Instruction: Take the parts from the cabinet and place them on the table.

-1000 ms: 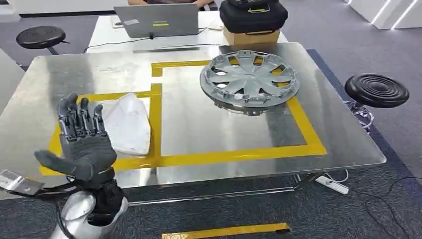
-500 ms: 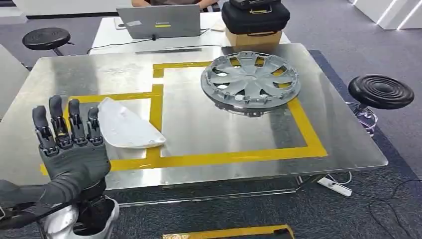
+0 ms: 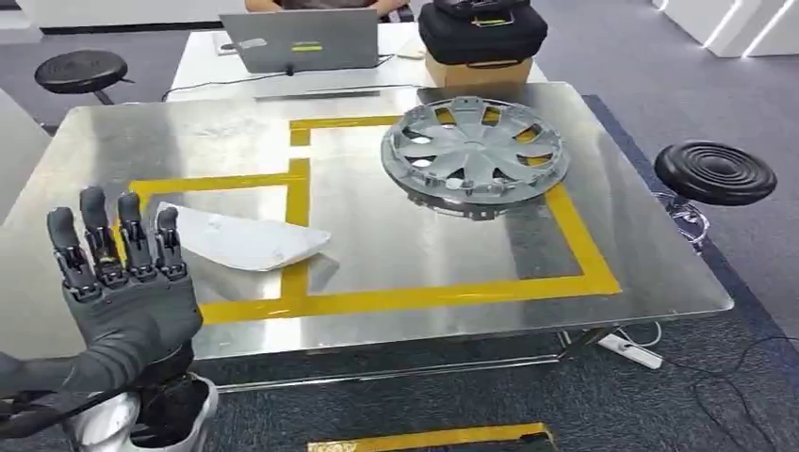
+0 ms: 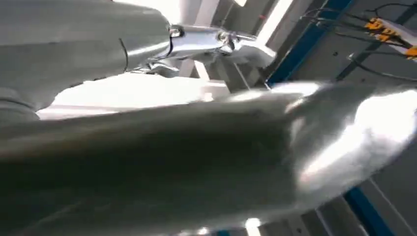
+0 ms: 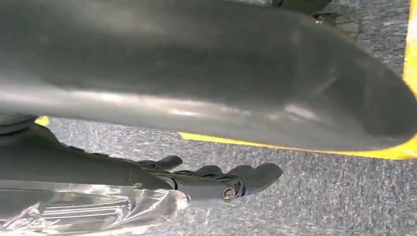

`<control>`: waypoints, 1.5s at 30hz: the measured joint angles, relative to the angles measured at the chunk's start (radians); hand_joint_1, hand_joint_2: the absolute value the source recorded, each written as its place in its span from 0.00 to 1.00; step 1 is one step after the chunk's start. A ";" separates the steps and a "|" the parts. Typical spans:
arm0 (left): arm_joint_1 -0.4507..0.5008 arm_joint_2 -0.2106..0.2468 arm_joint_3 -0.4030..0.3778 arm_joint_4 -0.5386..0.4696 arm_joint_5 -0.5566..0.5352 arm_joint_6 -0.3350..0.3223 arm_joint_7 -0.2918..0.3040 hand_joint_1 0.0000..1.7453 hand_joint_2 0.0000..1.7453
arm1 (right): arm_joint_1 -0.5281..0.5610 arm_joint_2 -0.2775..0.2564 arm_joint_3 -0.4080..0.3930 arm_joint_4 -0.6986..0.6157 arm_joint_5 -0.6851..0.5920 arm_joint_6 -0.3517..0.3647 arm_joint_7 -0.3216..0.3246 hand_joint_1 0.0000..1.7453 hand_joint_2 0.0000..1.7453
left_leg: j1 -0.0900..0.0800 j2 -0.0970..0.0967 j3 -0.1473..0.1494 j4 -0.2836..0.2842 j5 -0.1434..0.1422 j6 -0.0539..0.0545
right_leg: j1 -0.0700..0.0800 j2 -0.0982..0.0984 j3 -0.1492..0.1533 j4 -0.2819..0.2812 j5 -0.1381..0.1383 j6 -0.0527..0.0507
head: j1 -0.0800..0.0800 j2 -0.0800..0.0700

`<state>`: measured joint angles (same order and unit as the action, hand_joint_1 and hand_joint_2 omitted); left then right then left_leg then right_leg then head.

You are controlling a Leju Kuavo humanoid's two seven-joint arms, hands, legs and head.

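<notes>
A white curved part (image 3: pixel 240 240) is tilted over the steel table (image 3: pixel 405 250), across the left yellow tape line. My left hand (image 3: pixel 122 287) is raised at the table's near left edge with its palm toward me and its fingers spread. It holds nothing and stands just short of the part. A grey wheel cover (image 3: pixel 474 153) rests on the far right of the taped area. My right hand (image 5: pixel 216 177) hangs low over the carpet, its fingers loosely extended with nothing between them.
Yellow tape (image 3: pixel 415 297) marks two rectangles on the table. A laptop (image 3: pixel 300 40) and a black bag on a box (image 3: pixel 481 38) sit on the desk behind. Black stools stand at the right (image 3: pixel 714 172) and far left (image 3: pixel 80 71). A power strip (image 3: pixel 631 351) lies on the floor.
The white part has turned from showing its broad face near my left hand to a narrower, tilted view, stretched to the right. My left hand has drawn back toward me and to the left, still spread.
</notes>
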<state>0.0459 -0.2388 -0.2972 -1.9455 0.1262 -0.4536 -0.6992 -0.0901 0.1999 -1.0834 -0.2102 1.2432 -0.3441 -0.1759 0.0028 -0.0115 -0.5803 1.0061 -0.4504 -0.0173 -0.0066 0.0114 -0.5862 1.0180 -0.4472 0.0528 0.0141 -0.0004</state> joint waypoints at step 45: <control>-0.019 0.004 -0.044 0.025 0.040 -0.027 0.000 0.00 0.00 | -0.011 -0.005 0.000 -0.001 0.000 0.006 -0.005 0.00 0.00 | -0.002 0.010 -0.043 -0.015 0.076 -0.001 | 0.001 -0.001 0.087 -0.018 -0.062 0.007 | 0.003 0.000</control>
<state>0.0269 -0.2346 -0.3410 -1.9207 0.1667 -0.4810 -0.6992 -0.1015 0.1953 -1.0834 -0.2110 1.2436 -0.3376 -0.1808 0.0010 -0.0011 -0.6230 0.9910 -0.3740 -0.0186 -0.0057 0.0108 -0.4996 1.0003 -0.5088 0.0594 0.0168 -0.0004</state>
